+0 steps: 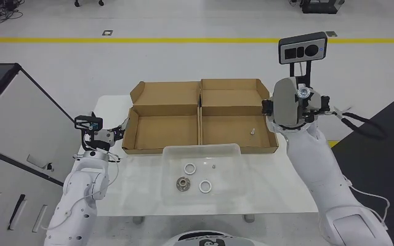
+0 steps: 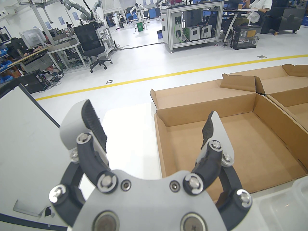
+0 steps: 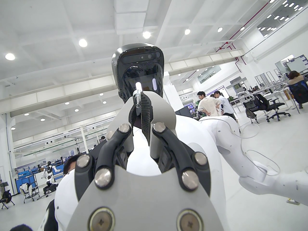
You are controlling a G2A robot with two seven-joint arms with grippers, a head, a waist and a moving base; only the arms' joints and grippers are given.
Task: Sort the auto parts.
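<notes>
Nearest us, in the lower centre of the top view, the clear tray held two white rings, a metal hub and a tiny screw. We judged the rings light and stiff, best pinched across the band. The hub looked heavier and smooth, so its flange seemed the safer hold. Beyond, at mid-left, the left gripper hung by the outer wall of the left box, fingers spread wide and holding nothing. At mid-right the right gripper stood raised, fingers closed on a small sprung pin, pinched at its shank. Light and slick, it could pivot, we thought. The right box held one small fastener.
</notes>
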